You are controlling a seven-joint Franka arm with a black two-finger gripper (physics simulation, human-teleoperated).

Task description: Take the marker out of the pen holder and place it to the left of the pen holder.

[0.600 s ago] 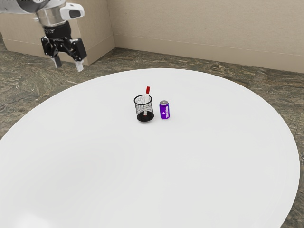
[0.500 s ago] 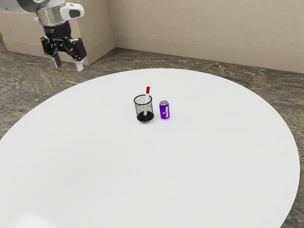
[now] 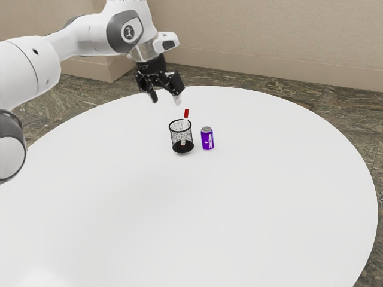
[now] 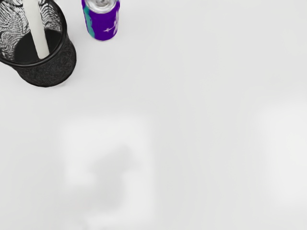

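- ext. view: gripper [image 3: 166, 100] up in the air nr the pen holder [image 3: 175, 147], toward the view's left of it; fingers [image 3: 178, 100] spread wide; marker [image 3: 186, 113] is in the holder, leaning a bit, red end poking up past the rim; purple can [image 3: 207, 141] stands just beside on the white table [image 3: 197, 209], view's right side
- wrist view: marker's white body slants down inside the mesh holder; can's close by w/ a small gap btwn
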